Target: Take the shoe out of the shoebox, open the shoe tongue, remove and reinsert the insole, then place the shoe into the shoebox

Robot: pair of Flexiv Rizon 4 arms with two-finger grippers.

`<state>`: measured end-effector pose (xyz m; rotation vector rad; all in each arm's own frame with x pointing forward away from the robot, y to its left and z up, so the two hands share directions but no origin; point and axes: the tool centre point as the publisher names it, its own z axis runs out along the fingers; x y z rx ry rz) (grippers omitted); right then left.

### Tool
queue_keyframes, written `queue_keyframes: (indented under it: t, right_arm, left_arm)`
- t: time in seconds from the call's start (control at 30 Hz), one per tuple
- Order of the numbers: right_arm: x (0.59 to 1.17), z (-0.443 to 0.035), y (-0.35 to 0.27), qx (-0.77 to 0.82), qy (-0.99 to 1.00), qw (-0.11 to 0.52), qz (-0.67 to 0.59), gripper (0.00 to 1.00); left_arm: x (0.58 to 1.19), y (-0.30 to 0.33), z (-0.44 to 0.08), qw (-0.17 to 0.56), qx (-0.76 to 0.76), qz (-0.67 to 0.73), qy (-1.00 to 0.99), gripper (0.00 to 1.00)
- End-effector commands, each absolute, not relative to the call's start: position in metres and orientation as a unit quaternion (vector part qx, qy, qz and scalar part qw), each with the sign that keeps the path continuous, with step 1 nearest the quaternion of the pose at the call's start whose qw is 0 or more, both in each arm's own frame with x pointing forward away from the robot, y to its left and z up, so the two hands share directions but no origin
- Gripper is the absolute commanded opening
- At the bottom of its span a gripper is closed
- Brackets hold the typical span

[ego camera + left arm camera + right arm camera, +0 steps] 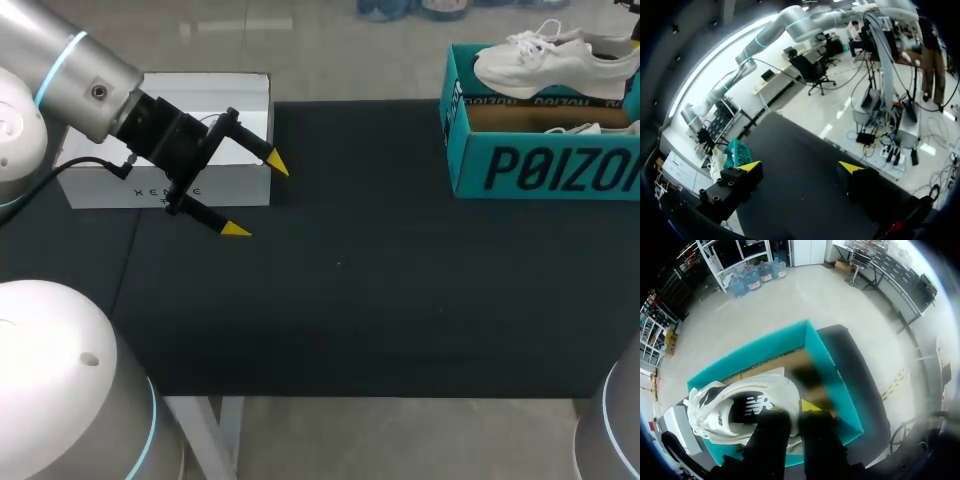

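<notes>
From above, the left arm [70, 60] comes in from the far left. Its hand [257, 197] hangs over the dark tabletop [360, 300], released, its two yellow tips wide apart with nothing between them. Just behind it, at the far left, stands a white box [215, 100]. At the far right sits the teal shoebox [540, 165], open at the top. A white shoe [545, 60] lies across its top, toe pointing left and heel running off at the right edge. A second white shape [575, 128] shows lower inside the box.

In the left wrist view, the left hand [800, 167] shows both fingers spread, empty, above the bare tabletop [800, 145]. Well ahead of it, at the far end of the tabletop, is the shoebox [737, 152]. The silver right arm [805, 25] arcs down toward it.

In the right wrist view, the right hand [795, 412] is right over the shoebox [840, 390]. Its dark fingers stand close together, grasping the shoe [740, 410] at its heel end. One yellow tip shows beside the shoe's edge. The shoe's toe points away from the fingers, and cardboard lining shows in the box beyond it.
</notes>
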<state>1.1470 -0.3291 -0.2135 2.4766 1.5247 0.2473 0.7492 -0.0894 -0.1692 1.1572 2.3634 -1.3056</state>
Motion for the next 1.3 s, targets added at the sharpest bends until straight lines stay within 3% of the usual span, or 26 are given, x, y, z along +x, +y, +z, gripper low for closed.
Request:
queue_keyframes:
  t: [0.03,1.3]
  right_arm:
    - [1.158,-0.226,-0.338,0.842,0.524,0.104,0.081,0.00]
    - [1.213,-0.316,-0.376,0.840,0.533,0.079,0.060,0.00]
  left_arm:
    - [0.749,-0.089,-0.169,0.101,0.392,-0.441,0.801,1.00]
    - [0.749,-0.089,-0.169,0.101,0.392,-0.441,0.801,1.00]
